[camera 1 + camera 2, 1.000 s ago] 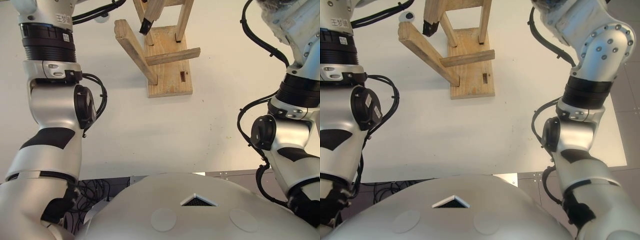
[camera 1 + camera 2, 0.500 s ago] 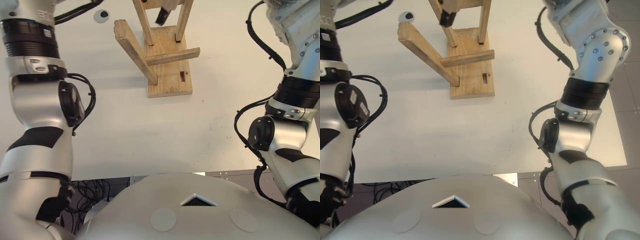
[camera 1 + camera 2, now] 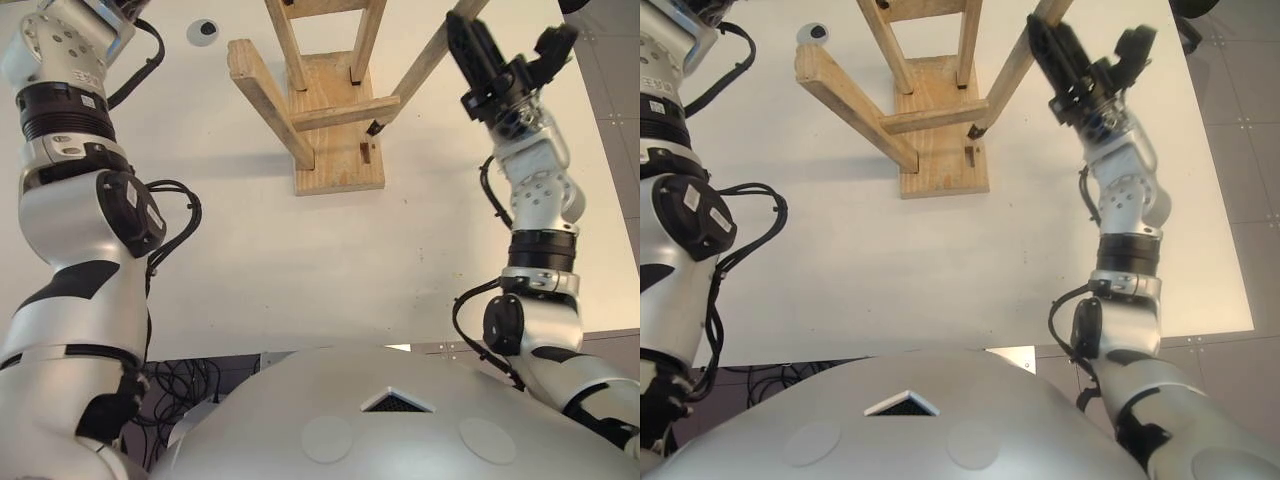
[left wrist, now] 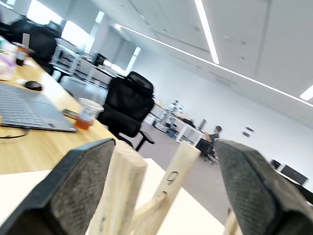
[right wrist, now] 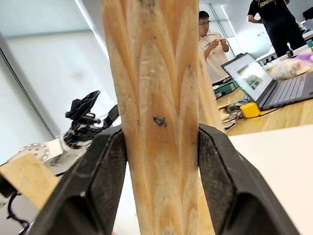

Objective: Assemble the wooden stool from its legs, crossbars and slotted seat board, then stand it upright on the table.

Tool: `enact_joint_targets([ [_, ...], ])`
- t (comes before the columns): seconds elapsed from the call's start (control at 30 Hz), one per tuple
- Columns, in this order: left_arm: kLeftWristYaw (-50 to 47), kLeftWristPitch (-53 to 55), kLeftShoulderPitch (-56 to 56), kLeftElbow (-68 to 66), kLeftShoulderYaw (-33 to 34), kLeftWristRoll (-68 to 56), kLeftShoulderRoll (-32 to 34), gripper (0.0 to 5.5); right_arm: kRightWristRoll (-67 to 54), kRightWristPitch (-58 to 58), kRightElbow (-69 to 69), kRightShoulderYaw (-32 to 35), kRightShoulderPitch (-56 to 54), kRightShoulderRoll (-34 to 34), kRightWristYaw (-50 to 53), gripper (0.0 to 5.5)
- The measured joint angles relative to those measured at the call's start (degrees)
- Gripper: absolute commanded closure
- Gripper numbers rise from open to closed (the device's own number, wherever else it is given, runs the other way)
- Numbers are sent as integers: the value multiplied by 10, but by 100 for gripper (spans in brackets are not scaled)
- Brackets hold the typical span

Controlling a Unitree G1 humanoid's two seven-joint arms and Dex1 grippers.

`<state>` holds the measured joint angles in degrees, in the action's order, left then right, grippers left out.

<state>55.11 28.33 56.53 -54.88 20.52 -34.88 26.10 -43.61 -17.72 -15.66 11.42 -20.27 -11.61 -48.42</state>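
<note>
The slotted seat board lies flat on the white table. Two legs stand upright at its far end. A third leg leans out to the left, with a crossbar joined to it. My right gripper is shut on a fourth wooden leg and holds it slanted. That leg's black tip hovers just above the empty slot. In the left wrist view my left gripper is open, with the tops of the legs between and beyond its fingers.
A small round black-and-white object lies on the table at the far left. The table's front edge runs just ahead of my body, and its right edge lies beyond my right arm. Bare tabletop lies in front of the board.
My right arm has swung in from the top, carrying the leg; its black tip moved right and down to the near slot. My left arm has drawn back to the upper left.
</note>
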Motion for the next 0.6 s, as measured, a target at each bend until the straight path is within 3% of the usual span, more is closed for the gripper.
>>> enact_joint_targets([
  [0.43, -34, -9, 1, -25, 19, 11, -2, 178, 60, 70, 10, -41, 32, -8, -40, 348],
  [0.6, -44, -11, -4, -25, 25, 12, -2, 178, 91, 55, 7, -70, 72, -120, -121, 348],
])
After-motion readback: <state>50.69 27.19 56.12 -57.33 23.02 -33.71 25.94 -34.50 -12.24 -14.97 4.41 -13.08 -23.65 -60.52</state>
